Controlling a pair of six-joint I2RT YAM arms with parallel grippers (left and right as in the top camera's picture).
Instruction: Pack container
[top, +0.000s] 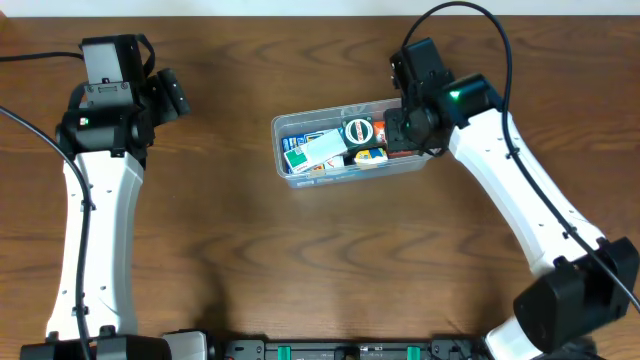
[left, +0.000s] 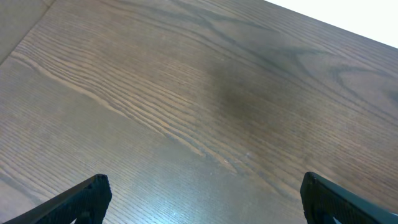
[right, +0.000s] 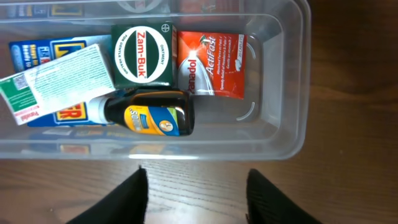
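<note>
The container (top: 281, 133) is a clear plastic tub in the middle of the table, also in the right wrist view (right: 292, 74). It holds a green Zam-Buk box (right: 143, 55), a red Panadol ActiFast box (right: 211, 62), a blue box (right: 28, 53), a white-and-green box (right: 53, 81) and a small dark bottle with a yellow label (right: 152, 115). My right gripper (right: 196, 186) is open and empty above the tub's right end (top: 405, 125). My left gripper (left: 202, 196) is open and empty over bare wood at the far left (top: 170, 95).
The wooden table (top: 300, 250) has bare surface round the tub. Black cables (top: 470, 15) run along both arms.
</note>
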